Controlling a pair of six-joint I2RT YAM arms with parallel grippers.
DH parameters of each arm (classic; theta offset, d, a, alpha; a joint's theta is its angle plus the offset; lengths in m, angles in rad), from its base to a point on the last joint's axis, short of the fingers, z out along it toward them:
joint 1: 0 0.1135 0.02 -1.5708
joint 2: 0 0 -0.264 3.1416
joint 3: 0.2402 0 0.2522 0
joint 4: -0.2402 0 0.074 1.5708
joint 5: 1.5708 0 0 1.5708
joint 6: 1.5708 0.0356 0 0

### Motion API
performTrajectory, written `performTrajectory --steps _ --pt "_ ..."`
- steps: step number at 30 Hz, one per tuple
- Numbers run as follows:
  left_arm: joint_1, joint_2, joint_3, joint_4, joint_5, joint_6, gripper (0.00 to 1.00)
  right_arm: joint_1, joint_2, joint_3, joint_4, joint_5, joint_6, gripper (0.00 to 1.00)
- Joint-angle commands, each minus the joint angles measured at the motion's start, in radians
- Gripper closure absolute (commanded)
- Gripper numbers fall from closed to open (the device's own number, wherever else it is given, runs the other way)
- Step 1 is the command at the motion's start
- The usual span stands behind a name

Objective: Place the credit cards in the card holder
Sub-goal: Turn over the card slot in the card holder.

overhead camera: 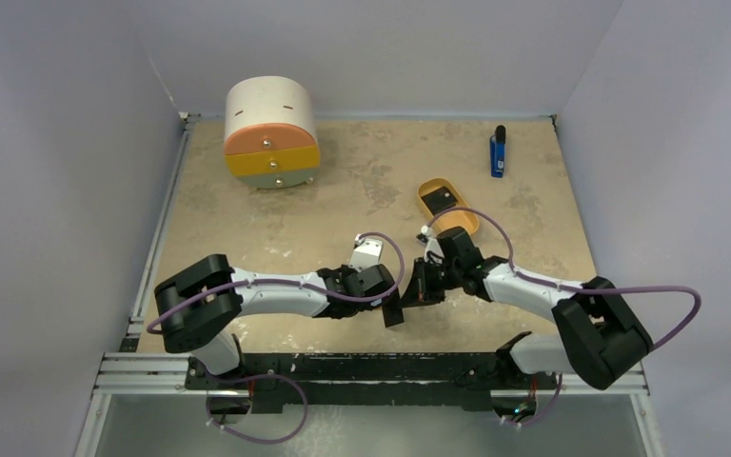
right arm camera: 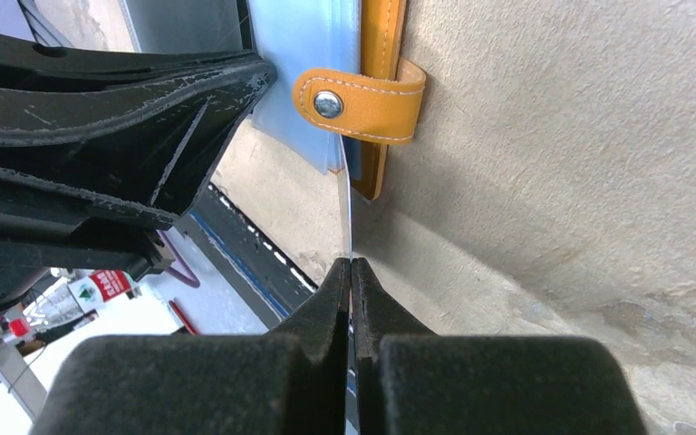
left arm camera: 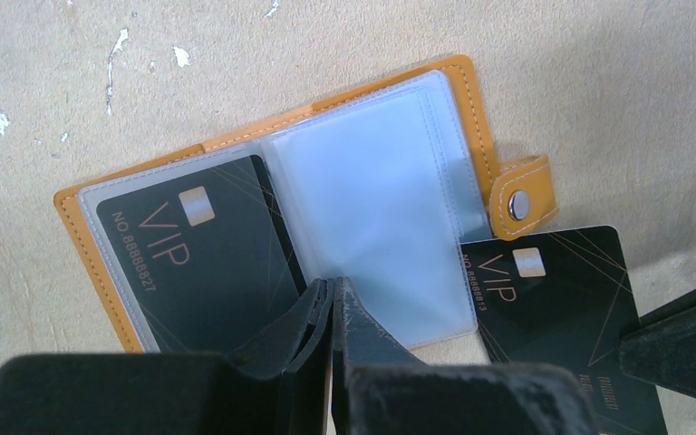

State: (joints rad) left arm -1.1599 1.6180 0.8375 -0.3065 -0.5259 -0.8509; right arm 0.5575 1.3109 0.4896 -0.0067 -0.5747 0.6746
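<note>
Now the loose credit card (left arm camera: 553,317) lies at the lower right of the left wrist view, just beside the open card holder (left arm camera: 362,199). Its inner edge meets the right border of the empty clear sleeve below the snap tab (left arm camera: 519,201); whether that edge has slipped inside cannot be told. Its long axis runs top to bottom in the frame, roughly parallel to the stowed VIP card (left arm camera: 199,263) in the left sleeve. So, by my reading, the coming move is a slide leftward across the frame into the empty pocket. The right gripper (right arm camera: 351,272) has its fingertips closed on this card, which shows edge-on in the right wrist view, pointing up the frame toward the tab; this arm is the one placed to feed it. The left gripper (left arm camera: 331,294) has its fingers pressed together over the sleeves' lower edge near the spine; whether a plastic leaf is caught between them is unclear. The holder lies flat on the tan table (left arm camera: 598,91), near the grippers' tips at centre in the overhead view.
</note>
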Motion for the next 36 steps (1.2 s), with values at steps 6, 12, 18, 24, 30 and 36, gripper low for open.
performTrajectory --steps 6,12,18,24,30,36 --pt "0.000 -0.019 -0.016 -0.003 0.004 -0.008 0.98 0.006 0.046 0.035 0.084 -0.068 0.019 1.00" --pt "0.000 -0.051 -0.006 -0.022 -0.002 -0.014 0.90 0.007 0.027 0.045 0.116 -0.098 0.032 1.00" --pt "0.000 -0.134 0.039 -0.088 -0.035 -0.014 0.77 0.016 0.036 0.071 0.128 -0.117 0.034 1.00" --pt "0.000 -0.223 0.071 -0.163 -0.082 -0.019 0.75 0.035 0.075 0.115 0.135 -0.116 0.035 1.00" --pt "0.000 -0.334 0.041 -0.221 -0.142 -0.059 0.75 0.072 0.152 0.184 0.145 -0.098 0.041 1.00" --pt "0.000 -0.418 -0.012 -0.220 -0.151 -0.080 0.75 0.109 0.279 0.266 0.155 -0.076 0.055 1.00"
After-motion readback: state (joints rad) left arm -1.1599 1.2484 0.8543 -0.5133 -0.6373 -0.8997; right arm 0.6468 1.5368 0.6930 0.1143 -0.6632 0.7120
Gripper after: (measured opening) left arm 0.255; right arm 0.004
